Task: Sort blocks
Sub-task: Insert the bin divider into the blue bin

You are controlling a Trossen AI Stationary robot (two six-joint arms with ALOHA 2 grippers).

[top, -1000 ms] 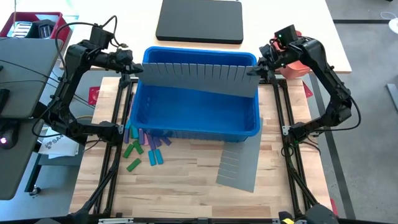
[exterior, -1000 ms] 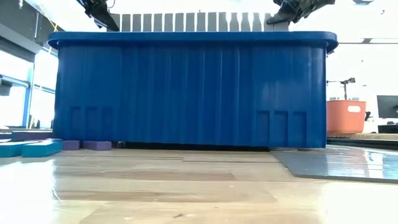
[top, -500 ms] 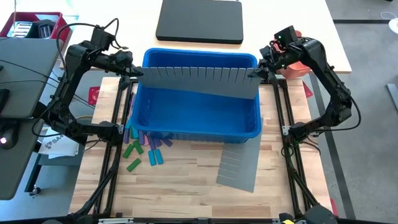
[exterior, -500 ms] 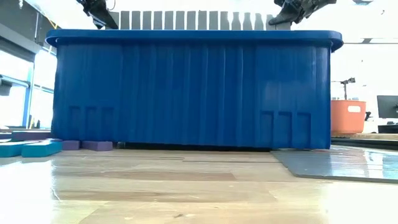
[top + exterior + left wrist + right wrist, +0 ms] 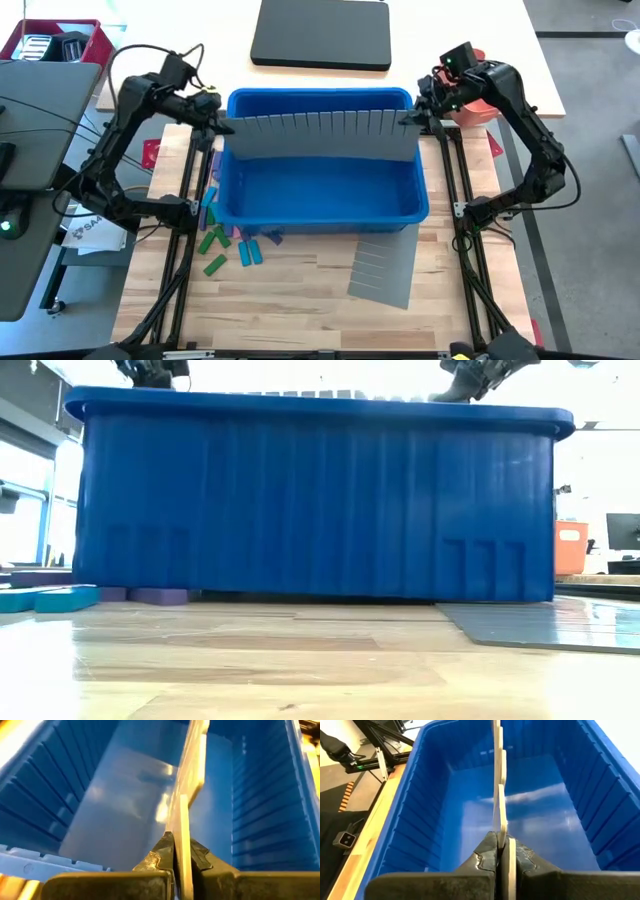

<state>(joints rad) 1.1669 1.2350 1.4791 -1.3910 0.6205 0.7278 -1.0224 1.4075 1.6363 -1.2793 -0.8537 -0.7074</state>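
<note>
A grey slotted divider sheet [image 5: 320, 138] stands on edge inside the blue bin [image 5: 320, 210], running from the bin's left wall to its right wall, slotted edge up. My left gripper [image 5: 218, 127] is shut on its left end and my right gripper [image 5: 408, 118] on its right end. In the low view only the sheet's top edge [image 5: 300, 393] peeks over the bin's rim. Green, blue and purple blocks [image 5: 228, 245] lie flat on the table by the bin's near left corner. My left gripper [image 5: 177, 845] pinches the divider sheet's left end [image 5: 182, 820] between its two fingers, one on each face. The fingers come slanting down from the table's left. The sheet stands upright in the bin; whether its lower edge touches the floor I cannot tell. My right gripper [image 5: 499, 840] pinches the sheet's right end [image 5: 498, 817] between its two fingers, one on each face, near the slotted upper edge. The fingers come slanting down from the table's right, along the sheet's length. The sheet runs straight away from them across the bin.
A second grey slotted sheet [image 5: 385, 268] lies flat on the table at the bin's near right corner. A black flat case [image 5: 320, 35] lies beyond the bin, an orange container [image 5: 472, 105] at the far right, a red tray [image 5: 50, 38] at the far left.
My left gripper has gone down and a little toward the near edge, bringing the sheet's left end lower. The sheet has sunk into the bin and now lies straight across it; in the low view its slotted edge barely clears the rim. The bin has slid slightly toward the near edge.
</note>
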